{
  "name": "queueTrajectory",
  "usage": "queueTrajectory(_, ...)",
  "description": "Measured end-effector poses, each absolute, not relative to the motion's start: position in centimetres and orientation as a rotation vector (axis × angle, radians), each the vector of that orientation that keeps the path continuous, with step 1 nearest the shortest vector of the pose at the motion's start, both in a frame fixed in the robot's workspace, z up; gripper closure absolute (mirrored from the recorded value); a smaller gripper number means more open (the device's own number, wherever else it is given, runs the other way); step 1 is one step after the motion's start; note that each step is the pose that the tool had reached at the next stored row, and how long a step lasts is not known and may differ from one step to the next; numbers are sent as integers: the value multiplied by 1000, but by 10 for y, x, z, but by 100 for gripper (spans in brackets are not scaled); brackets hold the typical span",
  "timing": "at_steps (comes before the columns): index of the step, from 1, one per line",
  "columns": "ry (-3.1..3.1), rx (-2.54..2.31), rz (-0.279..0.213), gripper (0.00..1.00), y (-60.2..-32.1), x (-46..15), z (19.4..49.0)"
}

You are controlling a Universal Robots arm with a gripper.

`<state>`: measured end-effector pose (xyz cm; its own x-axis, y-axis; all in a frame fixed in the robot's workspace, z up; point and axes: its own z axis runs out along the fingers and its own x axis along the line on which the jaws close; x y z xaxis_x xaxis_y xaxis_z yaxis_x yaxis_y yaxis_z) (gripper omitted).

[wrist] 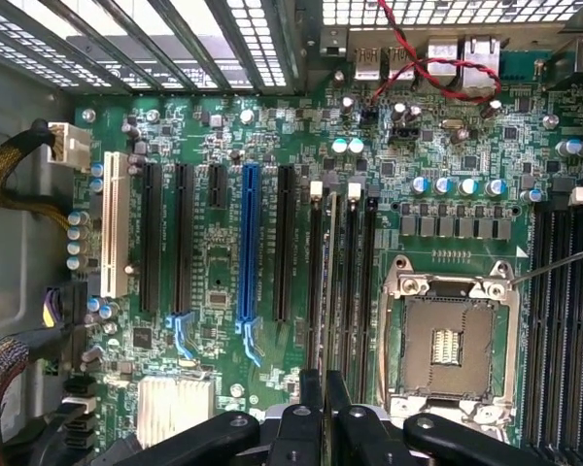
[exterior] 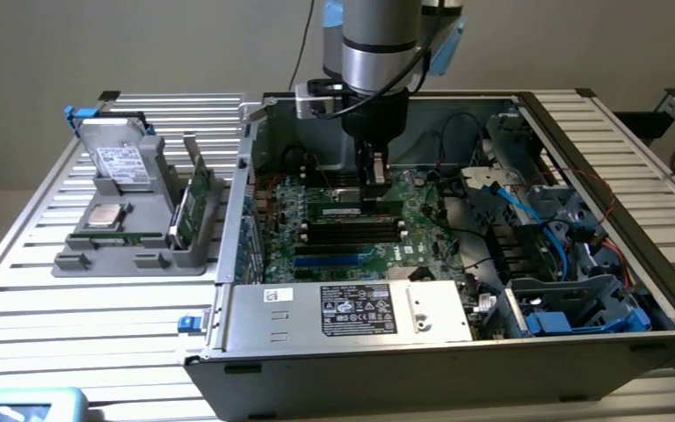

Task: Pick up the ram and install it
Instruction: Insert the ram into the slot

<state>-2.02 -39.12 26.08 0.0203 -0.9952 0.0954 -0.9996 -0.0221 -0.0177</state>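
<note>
- Your gripper (wrist: pixel 324 381) had its fingers pinched narrow on the ram (wrist: pixel 332 282), one on each flat face. My guess is that grip left the contact edge free to meet a slot.
- The ram sat edge-on to the wrist camera, running parallel to the black memory slots (wrist: pixel 316 282) just beside the CPU socket (wrist: pixel 447 340). It looked lined up over one of them, but I couldn't tell if it was seated or only hovering.
- The arm (exterior: pixel 379 53) stood close to vertical, reaching down into the open computer case (exterior: pixel 337 378) with the wrist squared to the motherboard (wrist: pixel 223 262). That makes sense, since a stick wants a straight push.
- Outside the case, on the exterior view's left, a grey holder (exterior: pixel 138 251) had more green boards standing in it.
</note>
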Motion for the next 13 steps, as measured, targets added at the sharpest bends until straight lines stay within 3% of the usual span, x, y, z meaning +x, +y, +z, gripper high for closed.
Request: queueTrajectory(13, -2164, 2212, 107, 87, -399, -20, 256)
